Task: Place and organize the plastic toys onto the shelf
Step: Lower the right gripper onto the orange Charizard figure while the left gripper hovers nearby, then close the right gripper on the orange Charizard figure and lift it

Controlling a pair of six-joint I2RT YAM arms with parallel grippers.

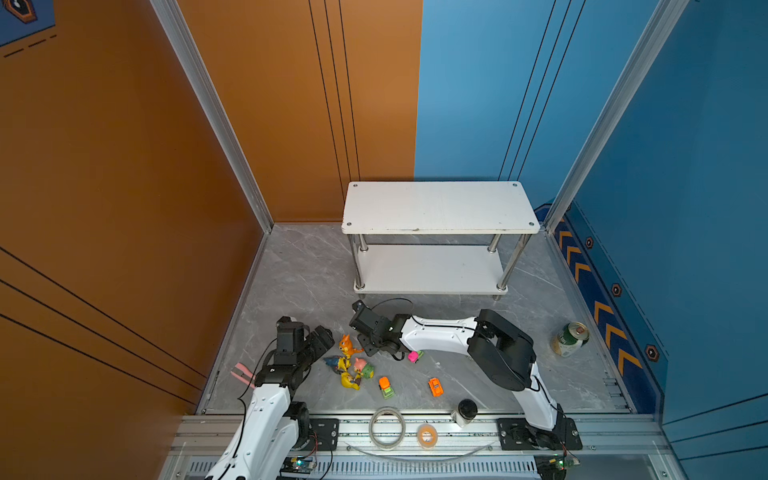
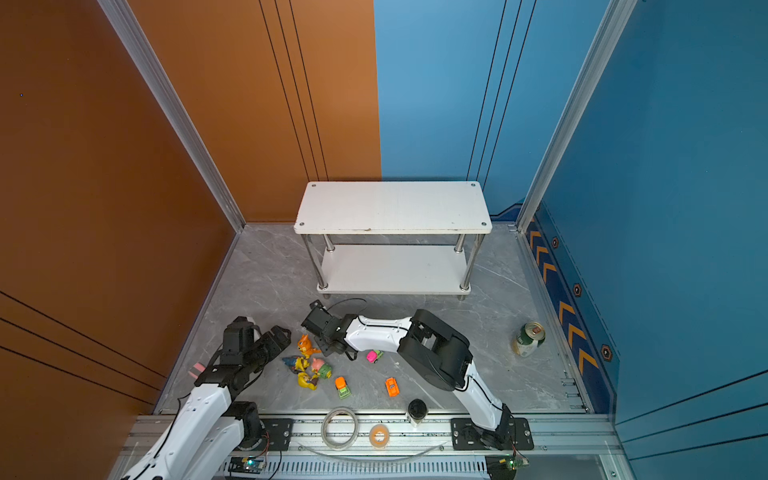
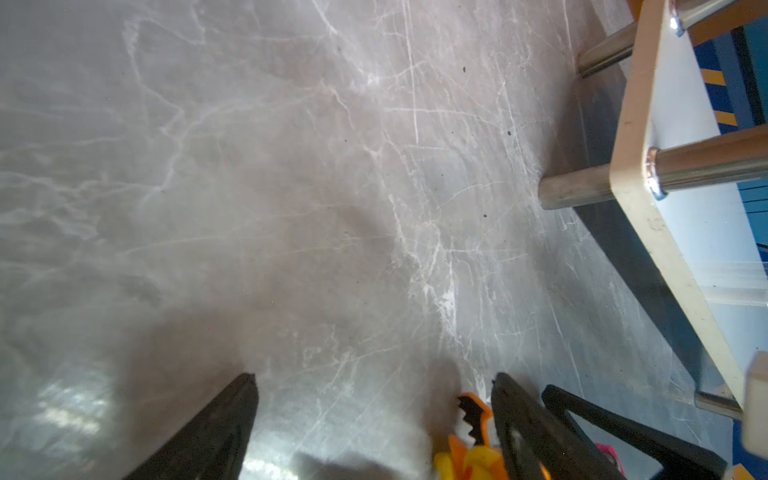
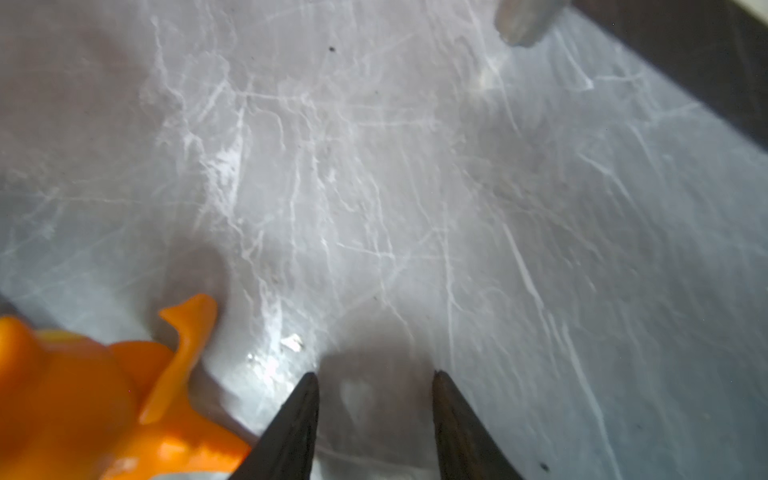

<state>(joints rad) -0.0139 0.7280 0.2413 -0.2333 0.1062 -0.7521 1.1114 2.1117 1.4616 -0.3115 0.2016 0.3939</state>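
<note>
Near-left on the grey marble counter (image 1: 299, 282), in both top views, the orange plastic animal figurine (image 1: 348, 345) (image 2: 306, 345) stands upright between left hand (image 1: 328, 337) and right hand (image 1: 365, 347), white two-tier shelf (image 1: 440, 208) far behind. Left wrist view: fingers (image 3: 224, 428) wide, figurine (image 3: 473, 432) just inside one, so this hand looks better placed. Right wrist view: fingers (image 4: 299, 424) narrower, empty, figurine (image 4: 83, 395) outside.

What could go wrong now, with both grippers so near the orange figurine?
1. The left gripper and the right gripper both stand open beside the orange figurine, so they might collide or knock it over.
2. The pink figurine and the yellow figurine lie close to it, so a closing finger may push them aside.
</note>
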